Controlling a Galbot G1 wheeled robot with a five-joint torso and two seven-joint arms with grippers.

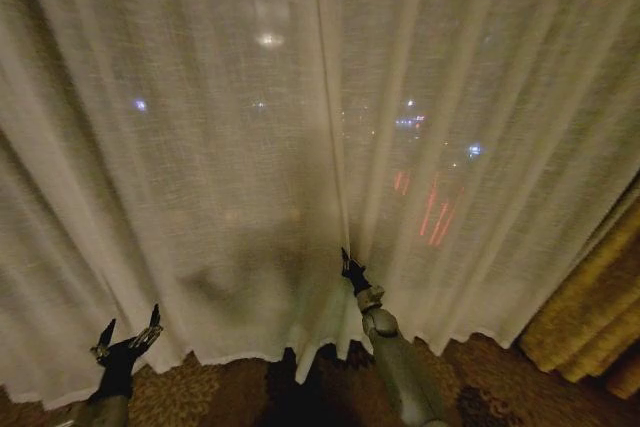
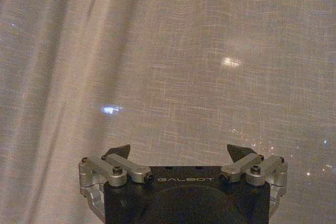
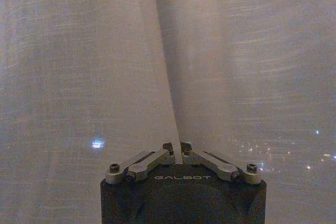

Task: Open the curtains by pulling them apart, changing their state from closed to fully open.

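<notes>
Two sheer cream curtains hang closed, the left panel and the right panel meeting at a vertical seam in the middle. My right gripper reaches up to that seam low down. In the right wrist view it is shut on a fold of curtain edge that runs down between its fingers. My left gripper stands open near the hem at the lower left. The left wrist view has it facing the left panel with nothing between its fingers.
A thick golden-yellow drape hangs at the right edge. Dark patterned carpet lies below the wavy hem. City lights glow through the fabric.
</notes>
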